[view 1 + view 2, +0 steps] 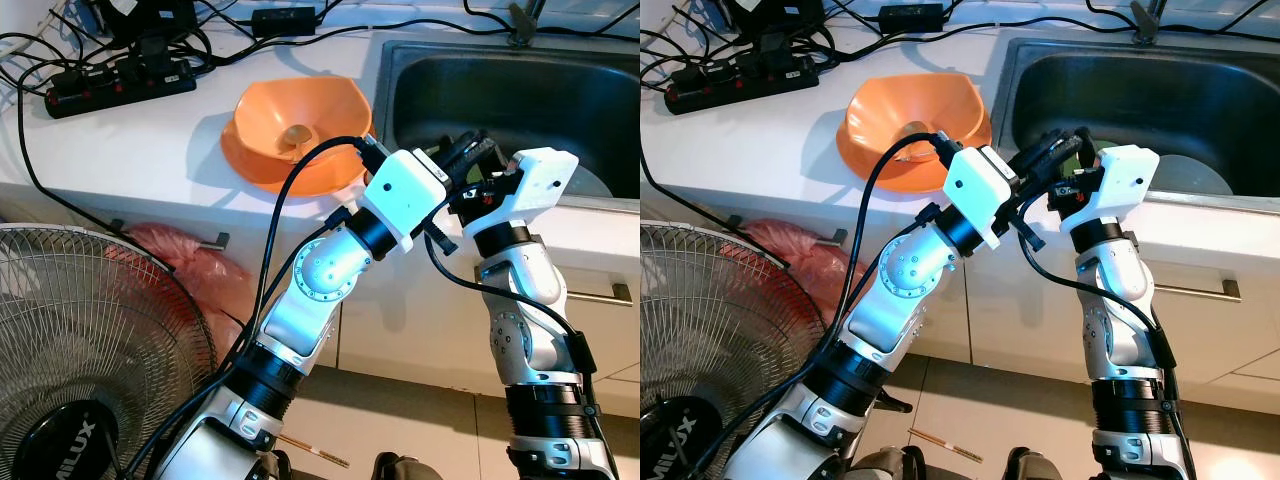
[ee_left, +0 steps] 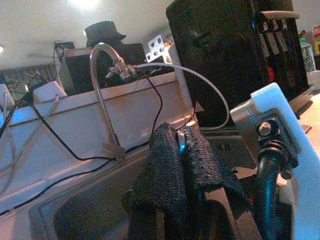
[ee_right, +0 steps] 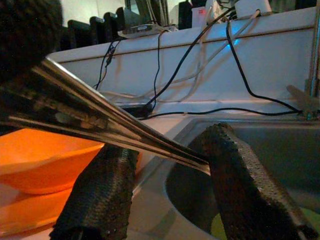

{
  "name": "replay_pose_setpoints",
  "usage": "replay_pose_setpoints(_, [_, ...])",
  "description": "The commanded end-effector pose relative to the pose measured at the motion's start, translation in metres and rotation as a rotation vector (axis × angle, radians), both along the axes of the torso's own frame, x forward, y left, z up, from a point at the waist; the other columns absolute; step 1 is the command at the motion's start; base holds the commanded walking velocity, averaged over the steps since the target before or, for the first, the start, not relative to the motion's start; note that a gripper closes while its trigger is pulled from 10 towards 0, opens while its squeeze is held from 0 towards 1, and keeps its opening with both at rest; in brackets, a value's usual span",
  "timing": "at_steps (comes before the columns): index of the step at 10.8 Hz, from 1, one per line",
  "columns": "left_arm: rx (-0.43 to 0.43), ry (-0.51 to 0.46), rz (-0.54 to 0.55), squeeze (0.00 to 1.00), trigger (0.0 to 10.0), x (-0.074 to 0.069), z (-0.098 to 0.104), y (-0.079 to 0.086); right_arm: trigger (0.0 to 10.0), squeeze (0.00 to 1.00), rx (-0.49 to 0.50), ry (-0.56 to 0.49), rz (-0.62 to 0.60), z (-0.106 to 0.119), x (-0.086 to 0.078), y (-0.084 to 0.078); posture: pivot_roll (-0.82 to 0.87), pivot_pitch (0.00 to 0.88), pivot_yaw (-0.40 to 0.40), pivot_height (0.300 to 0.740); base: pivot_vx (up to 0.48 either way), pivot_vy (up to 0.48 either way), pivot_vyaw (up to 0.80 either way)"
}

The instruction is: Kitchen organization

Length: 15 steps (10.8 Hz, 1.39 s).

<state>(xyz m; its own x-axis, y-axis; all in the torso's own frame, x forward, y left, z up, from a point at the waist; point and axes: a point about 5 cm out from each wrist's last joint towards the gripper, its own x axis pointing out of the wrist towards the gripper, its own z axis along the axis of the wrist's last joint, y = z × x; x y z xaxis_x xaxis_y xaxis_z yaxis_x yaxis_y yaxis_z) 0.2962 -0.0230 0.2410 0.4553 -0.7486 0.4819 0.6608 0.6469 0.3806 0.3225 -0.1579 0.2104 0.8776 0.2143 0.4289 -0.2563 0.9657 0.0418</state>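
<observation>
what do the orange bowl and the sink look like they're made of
Orange bowl: likely plastic, with a smooth, uniformly coloured, slightly glossy surface and a thin wavy rim. Sink: probably stainless steel, a grey brushed basin with soft, dull reflections.

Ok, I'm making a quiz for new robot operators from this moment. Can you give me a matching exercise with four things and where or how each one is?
Things:
1. orange bowl
2. fan
3. left gripper
4. right gripper

Place or state:
A. shut on a thin metal utensil
B. on the counter, beside the sink
C. fingers open
D. below the counter's edge, on the robot's left

Pairs: 1-B, 2-D, 3-A, 4-C
</observation>
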Motion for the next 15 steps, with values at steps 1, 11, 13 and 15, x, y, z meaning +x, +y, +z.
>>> replay_pose_setpoints(1, [0.036, 0.021, -0.055, 0.00, 10.0, -0.0077, -0.0080, -0.0113, 10.0, 0.00, -0.002, -0.056, 0.072, 0.0143, -0.0029, 0.0150, -0.01, 0.145, 0.078, 0.740, 0.000, 0.000, 0.00])
replay_pose_setpoints(11, [0.051, 0.034, -0.066, 0.00, 10.0, -0.0086, -0.0116, -0.0119, 0.0, 0.00, 0.011, -0.044, 0.083, 0.0121, -0.0023, 0.0153, 0.00, 0.149, 0.075, 0.740, 0.000, 0.000, 0.00])
replay_pose_setpoints(13, [0.054, 0.036, -0.062, 0.00, 10.0, -0.0080, -0.0120, -0.0113, 0.0, 0.00, 0.009, -0.043, 0.082, 0.0120, -0.0019, 0.0149, 0.00, 0.151, 0.073, 0.740, 0.000, 0.000, 0.00])
replay_pose_setpoints(15, [0.056, 0.038, -0.060, 0.00, 10.0, -0.0078, -0.0125, -0.0111, 0.0, 0.00, 0.007, -0.044, 0.082, 0.0120, -0.0020, 0.0148, 0.00, 0.152, 0.073, 0.740, 0.000, 0.000, 0.00])
